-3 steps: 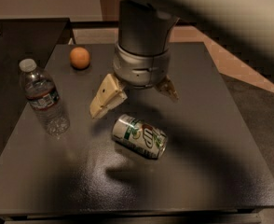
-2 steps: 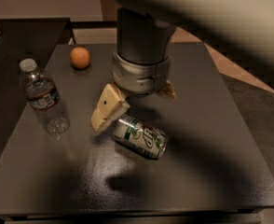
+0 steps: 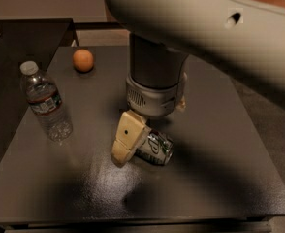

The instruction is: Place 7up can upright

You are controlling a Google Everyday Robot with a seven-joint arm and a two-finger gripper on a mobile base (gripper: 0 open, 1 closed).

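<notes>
The 7up can [image 3: 156,149] lies on its side on the dark table [image 3: 220,174], near the middle, its silver end facing right. My gripper [image 3: 150,133] hangs from the big grey wrist right above the can and is open. The left finger [image 3: 128,140] stands low in front of the can's left part and covers it. The right finger [image 3: 182,104] shows only as a small tip behind the wrist, up and to the right of the can. I cannot tell whether either finger touches the can.
A clear plastic water bottle [image 3: 45,102] stands upright at the table's left side. An orange fruit [image 3: 83,60] sits at the far left corner. My arm fills the upper right of the view. The table's edges run close at the front and right.
My gripper has come down and forward over the can. Its left finger now covers the can's left part. The can, the bottle and the fruit have stayed where they were.
</notes>
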